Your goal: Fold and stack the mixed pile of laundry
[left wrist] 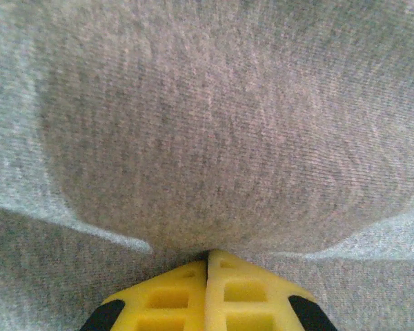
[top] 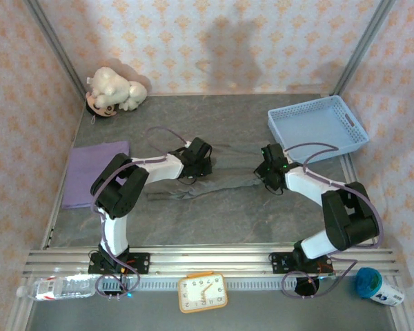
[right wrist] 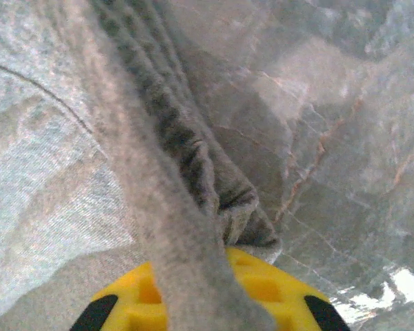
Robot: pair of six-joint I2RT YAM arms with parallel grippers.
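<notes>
Both arms reach forward from their bases and bend inward at the elbow, with the wrists angled downward and the two ends well apart. The left pincer (top: 195, 157) has its yellow fingers (left wrist: 172, 296) pressed together, pinching the dark grey shirt (top: 228, 182) at their tips. The right pincer (top: 270, 170) is clamped on the same shirt, which runs between its yellow fingers (right wrist: 276, 289).

The lilac shirt (top: 93, 172) lay folded into a flat rectangle at the left edge of the table (top: 214, 224). The dark grey shirt (top: 228, 183) stretched mid-table as a long, rumpled band, pinched near its middle by the left gripper (left wrist: 208, 265) and at its right end by the right gripper (top: 268, 181).
</notes>
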